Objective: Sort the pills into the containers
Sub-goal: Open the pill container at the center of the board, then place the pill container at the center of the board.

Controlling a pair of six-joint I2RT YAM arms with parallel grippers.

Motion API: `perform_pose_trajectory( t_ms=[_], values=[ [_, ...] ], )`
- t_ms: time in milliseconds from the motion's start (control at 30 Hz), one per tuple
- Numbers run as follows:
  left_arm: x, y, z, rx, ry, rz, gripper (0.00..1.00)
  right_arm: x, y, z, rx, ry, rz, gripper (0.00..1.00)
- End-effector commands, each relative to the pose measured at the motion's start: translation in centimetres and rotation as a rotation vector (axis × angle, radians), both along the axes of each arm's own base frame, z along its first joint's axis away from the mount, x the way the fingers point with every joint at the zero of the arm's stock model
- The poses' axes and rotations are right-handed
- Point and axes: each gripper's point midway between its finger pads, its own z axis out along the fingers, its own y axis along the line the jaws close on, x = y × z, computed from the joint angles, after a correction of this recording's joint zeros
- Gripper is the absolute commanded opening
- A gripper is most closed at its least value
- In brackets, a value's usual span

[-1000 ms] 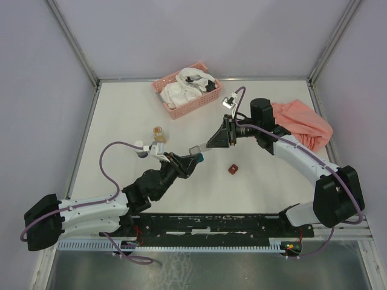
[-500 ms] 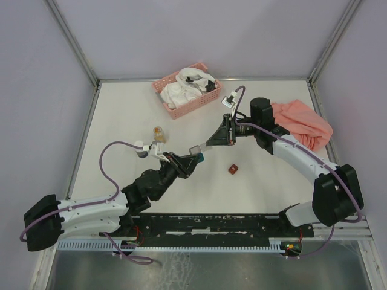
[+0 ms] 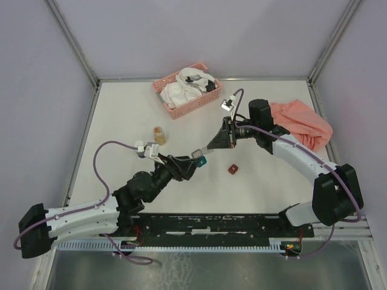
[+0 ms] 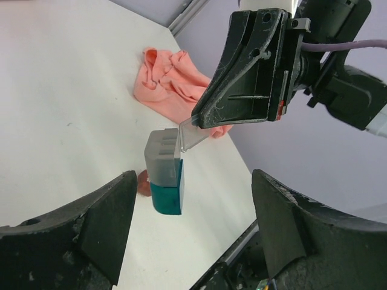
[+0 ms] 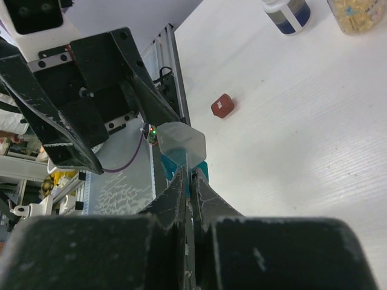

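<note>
Two arms: both reach from the near edge toward the middle of the white table (image 3: 121,109), and their tips meet there.
Cloth: a salmon-pink cloth (image 3: 305,124) lies bunched at the table's right edge, beside the right arm.
Basket: a pink slatted basket (image 3: 181,110) sits at the far edge with white items in it.
Left gripper (image 4: 193,202): the jaws are spread wide, with one finger on each side of the teal container. Neither finger touches it, and the gripper holds nothing.
Right gripper (image 5: 188,175): the jaws are pressed together, pinching the pale lid flap (image 4: 192,136) at the top of the teal container.
Jar: a small clear jar (image 3: 158,134) stands upright left of centre, beyond the left gripper. The yellowish pills (image 5: 355,13) fill it.
Bottle: a white bottle with a dark label (image 3: 140,148) stands near the jar, on its near-left side.
Teal container (image 4: 166,192): it has a teal body under a grey top and sits between the left fingers, with its flap in the right gripper's pinch. It is held up off the table.
Dark red container (image 3: 232,170): it lies on the table near the teal one, to its right, apart from both grippers.
</note>
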Motion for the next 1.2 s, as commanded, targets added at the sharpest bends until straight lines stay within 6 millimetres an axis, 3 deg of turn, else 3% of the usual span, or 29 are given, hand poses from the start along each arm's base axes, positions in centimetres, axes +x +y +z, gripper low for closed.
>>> perform_pose_trajectory(
  t_ms=[0,233,667,867,1167],
  values=[
    [-0.5,1.4,-0.8,0.175,-0.063,-0.009,0.83,0.4,-0.3,-0.1,-0.057,-0.116,0.023,0.02],
    [-2.0,2.6,-0.8,0.288,-0.126,-0.073,0.89,-0.7,-1.3,-2.7,-0.223,-0.235,0.126,0.02],
    [-3.2,0.5,-4.4,0.321,-0.083,-0.206,0.91,-2.4,-1.2,-9.2,-0.465,-0.260,0.372,0.02],
    [-3.2,0.3,-6.1,0.274,-0.041,-0.255,0.90,-2.2,-1.2,-10.4,-0.507,-0.250,0.394,0.03],
    [-1.8,0.2,-9.1,0.199,0.084,-0.305,0.80,-2.3,-1.0,-12.1,-0.574,-0.240,0.435,0.04]
  ],
)
